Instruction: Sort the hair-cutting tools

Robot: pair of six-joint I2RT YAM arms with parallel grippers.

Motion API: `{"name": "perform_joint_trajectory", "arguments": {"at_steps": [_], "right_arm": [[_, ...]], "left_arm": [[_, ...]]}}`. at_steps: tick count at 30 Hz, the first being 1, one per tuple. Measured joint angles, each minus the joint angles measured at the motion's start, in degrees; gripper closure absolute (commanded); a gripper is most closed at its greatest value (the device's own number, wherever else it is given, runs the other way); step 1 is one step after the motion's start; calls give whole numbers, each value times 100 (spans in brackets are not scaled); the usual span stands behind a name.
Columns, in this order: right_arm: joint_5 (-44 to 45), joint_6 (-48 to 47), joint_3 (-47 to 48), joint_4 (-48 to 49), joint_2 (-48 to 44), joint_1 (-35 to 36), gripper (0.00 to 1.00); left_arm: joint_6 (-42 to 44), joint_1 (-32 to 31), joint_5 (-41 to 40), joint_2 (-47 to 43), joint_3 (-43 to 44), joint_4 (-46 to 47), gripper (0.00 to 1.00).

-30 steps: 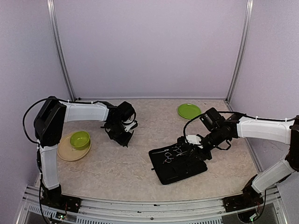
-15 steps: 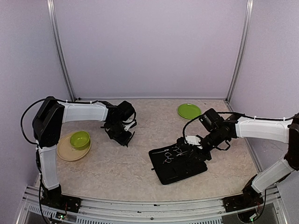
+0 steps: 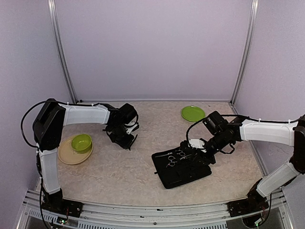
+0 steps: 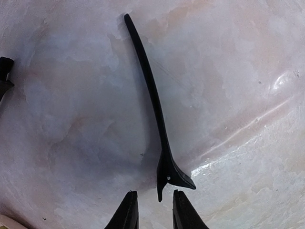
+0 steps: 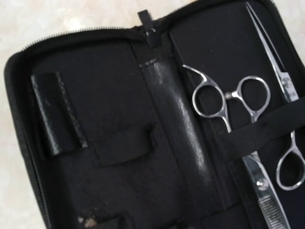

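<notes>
1. We see the left gripper (image 4: 155, 214) low over the worktop (image 3: 119, 181), in its left half and toward the far edge. Its jaws stand apart with a clear gap and are clamped on nothing.
2. The black hair clip (image 4: 155, 102) lies flat on the worktop straight ahead of that gripper. Its hinged end sits right at the gap between the two fingertips (image 4: 127, 210), and its thin tip points away from them.
3. A dark thing (image 4: 4, 76) is cut off at the left edge of the left wrist view, and we cannot tell what it is.
4. The right gripper (image 3: 196, 149) hangs over the black case (image 5: 109, 100), which lies open on the right half of the worktop, nearer the near edge. Its fingers are out of its own wrist view and too small in the top view, so we cannot tell whether the jaws are apart or together.
5. In the half of the case on the right of the wrist view, the toothed scissors (image 5: 260, 184) and the straight scissors (image 5: 285, 82) lie side by side under one strap (image 5: 267, 129). They lie head to tail: the toothed pair's rings are above the strap, and one ring of the straight pair is below it.
6. A green plate (image 3: 193, 113) sits near the far right corner. A green bowl (image 3: 81, 142) stands on a beige plate (image 3: 66, 156) by the left edge.
</notes>
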Motion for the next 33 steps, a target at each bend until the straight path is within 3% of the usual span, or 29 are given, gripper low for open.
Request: {"name": "perform_joint_trajectory", "arguments": {"at_steps": [8, 20, 28, 33], "right_arm": [[35, 0, -2, 7, 0, 2, 68], [83, -39, -173, 28, -142, 35, 68], [166, -374, -573, 9, -459, 142, 63], [350, -623, -844, 24, -457, 282, 62]], "left_arm": [[44, 4, -28, 232, 0, 33, 80], [92, 2, -42, 256, 0, 131, 100], [262, -63, -133, -4, 0, 306, 100], [459, -629, -138, -463, 22, 367, 100]]}}
